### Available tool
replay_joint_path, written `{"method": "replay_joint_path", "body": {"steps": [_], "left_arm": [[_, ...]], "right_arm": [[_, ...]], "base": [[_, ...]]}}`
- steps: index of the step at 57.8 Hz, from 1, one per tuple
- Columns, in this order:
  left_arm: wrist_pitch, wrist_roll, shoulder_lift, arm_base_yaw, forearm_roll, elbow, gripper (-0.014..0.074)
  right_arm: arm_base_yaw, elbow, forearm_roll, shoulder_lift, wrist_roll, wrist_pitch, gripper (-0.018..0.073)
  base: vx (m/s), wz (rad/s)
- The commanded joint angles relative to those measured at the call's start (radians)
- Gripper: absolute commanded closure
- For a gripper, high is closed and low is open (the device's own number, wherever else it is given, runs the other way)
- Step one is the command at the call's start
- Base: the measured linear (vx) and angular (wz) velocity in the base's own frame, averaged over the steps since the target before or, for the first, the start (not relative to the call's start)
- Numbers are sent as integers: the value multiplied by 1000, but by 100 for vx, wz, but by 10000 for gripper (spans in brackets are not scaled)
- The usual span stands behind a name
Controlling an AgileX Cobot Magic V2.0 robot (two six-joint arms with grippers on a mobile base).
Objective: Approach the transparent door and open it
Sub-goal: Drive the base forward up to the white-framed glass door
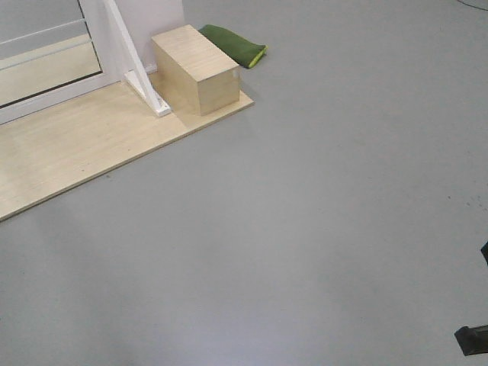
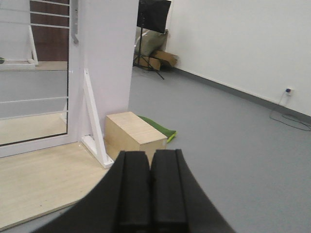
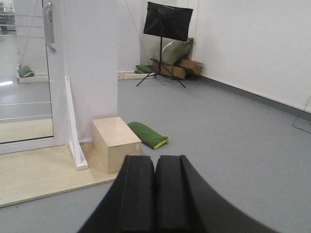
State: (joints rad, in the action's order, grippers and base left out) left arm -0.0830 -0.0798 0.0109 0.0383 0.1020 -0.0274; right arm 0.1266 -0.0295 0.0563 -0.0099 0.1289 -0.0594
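Observation:
The transparent door (image 2: 34, 73) is a glass panel in a white frame with thin white horizontal bars, standing at the far left. Its grey metal handle (image 2: 75, 29) hangs on the frame's right edge. The right wrist view shows the same door (image 3: 26, 97) and handle (image 3: 48, 24), and the front view only its bottom corner (image 1: 38, 53). My left gripper (image 2: 149, 160) is shut and holds nothing, well short of the door. My right gripper (image 3: 155, 164) is also shut and holds nothing, over the grey floor.
A light wooden platform (image 1: 84, 145) lies in front of the door, with a wooden box (image 1: 194, 72) and a white slanted brace (image 1: 141, 72) on it. A green cushion (image 1: 236, 44) lies behind the box. A black stand (image 3: 165, 39) and cardboard boxes (image 3: 187, 68) are by the far wall.

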Motion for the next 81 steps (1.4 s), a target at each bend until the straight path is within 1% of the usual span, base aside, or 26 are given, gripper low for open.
{"method": "replay_joint_path", "body": {"steps": [1,81], "left_arm": [[83,-8,11,7,3,-30,593],[83,-8,11,7,3,-30,593]], "right_arm": [[-6,-14,-6,-14,5,86,559],[-5,-14,-6,-14,5,86,559]], "base": [[60,39],[56,36]]}}
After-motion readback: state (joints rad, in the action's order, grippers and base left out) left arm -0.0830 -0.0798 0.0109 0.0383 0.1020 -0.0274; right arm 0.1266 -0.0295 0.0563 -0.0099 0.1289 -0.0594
